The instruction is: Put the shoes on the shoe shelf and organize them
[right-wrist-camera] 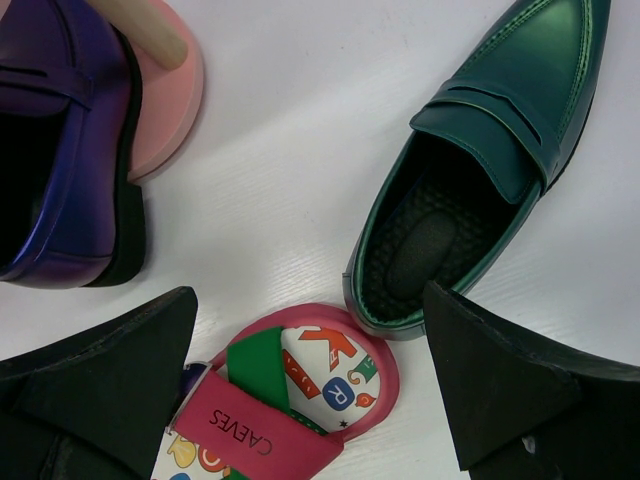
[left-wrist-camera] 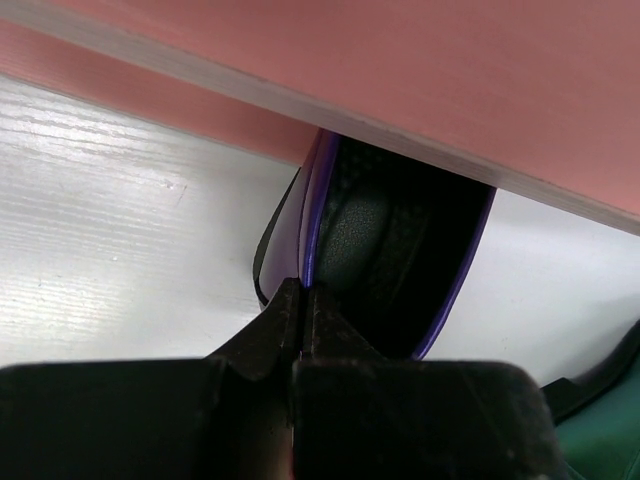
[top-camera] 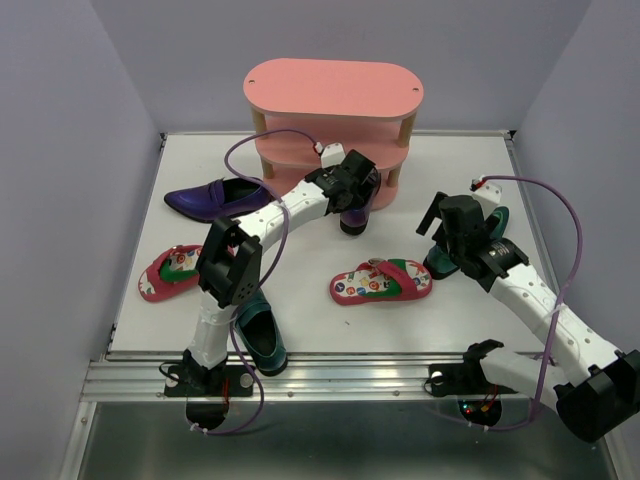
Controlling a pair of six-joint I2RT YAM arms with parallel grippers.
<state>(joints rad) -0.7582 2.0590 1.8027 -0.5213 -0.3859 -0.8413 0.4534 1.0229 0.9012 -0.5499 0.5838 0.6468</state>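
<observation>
Left gripper jaws pinching the purple loafer by its heel rim, probably to steer it onto the shoe shelf. Right gripper jaws spread wide near the green loafer.

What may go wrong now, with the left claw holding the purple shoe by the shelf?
1. The left claw pinches only the thin rim of the purple loafer; it may slip when lifted.
2. A pink board of the shoe shelf hangs just above it; lifting may knock the shelf.
3. The open right claw hovers over a red flip-flop and a green loafer lying close together; it may catch both.
</observation>
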